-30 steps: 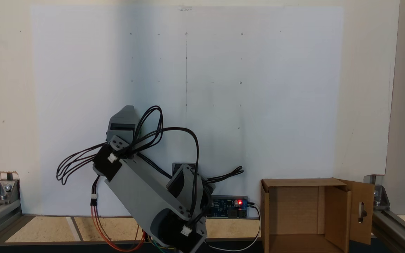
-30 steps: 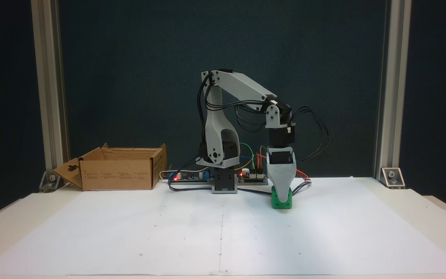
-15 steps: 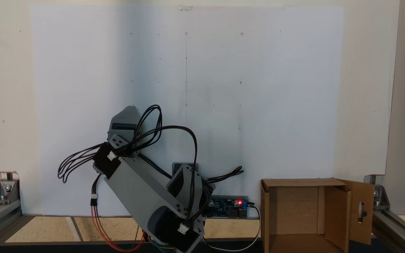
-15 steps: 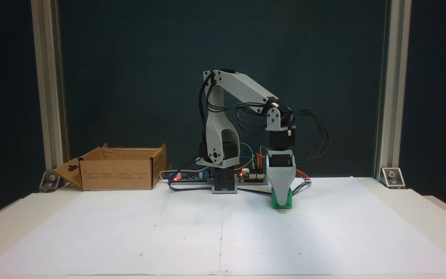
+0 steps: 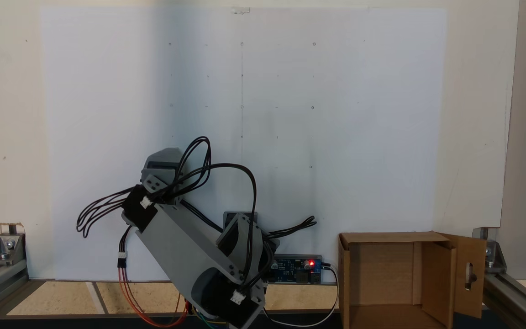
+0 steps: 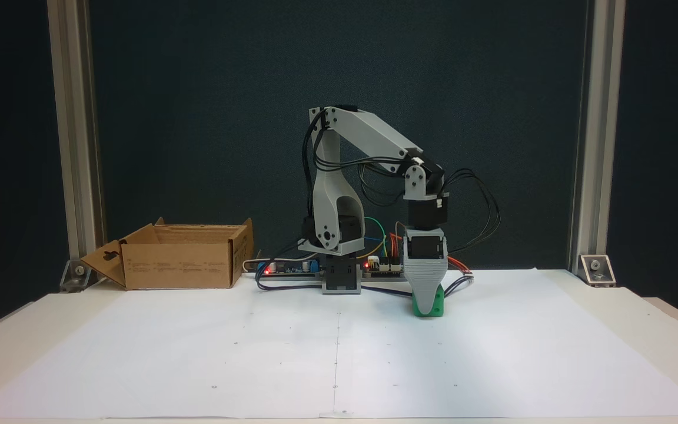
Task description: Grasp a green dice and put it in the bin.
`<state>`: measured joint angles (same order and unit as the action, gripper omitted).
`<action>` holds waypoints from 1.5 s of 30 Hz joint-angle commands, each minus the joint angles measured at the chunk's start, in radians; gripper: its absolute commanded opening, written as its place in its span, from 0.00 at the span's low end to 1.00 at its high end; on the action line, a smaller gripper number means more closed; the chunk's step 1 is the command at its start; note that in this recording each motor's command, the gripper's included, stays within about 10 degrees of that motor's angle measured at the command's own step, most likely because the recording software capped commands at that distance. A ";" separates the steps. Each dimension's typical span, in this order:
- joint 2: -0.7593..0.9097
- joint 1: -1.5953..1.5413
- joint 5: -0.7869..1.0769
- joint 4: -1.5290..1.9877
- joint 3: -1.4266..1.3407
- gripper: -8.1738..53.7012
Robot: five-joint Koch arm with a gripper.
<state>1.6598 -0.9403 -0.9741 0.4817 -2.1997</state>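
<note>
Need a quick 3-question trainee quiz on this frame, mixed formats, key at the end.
1. True or false: the green dice already lies inside the bin.
2. In the front fixed view, the bin stands to which side of the arm's base? A) left B) right C) behind it
3. Fill in: the gripper is lowered over the green dice, which sits on the white ____.

Key: 1 false, the dice sits on the sheet under the gripper. 2 A. 3 paper.

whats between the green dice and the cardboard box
In the front fixed view, the arm's base and a circuit board with wires sit between the green dice and the cardboard box.
</note>
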 commanded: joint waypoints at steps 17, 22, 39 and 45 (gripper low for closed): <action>0.078 0.097 -0.069 0.449 0.407 0.33; 0.086 0.109 -0.057 0.719 0.741 0.33; 0.086 0.946 0.388 0.660 0.996 0.33; 0.083 1.357 0.566 0.495 0.996 0.33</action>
<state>1.7211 0.3298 -0.5415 1.0278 -1.2579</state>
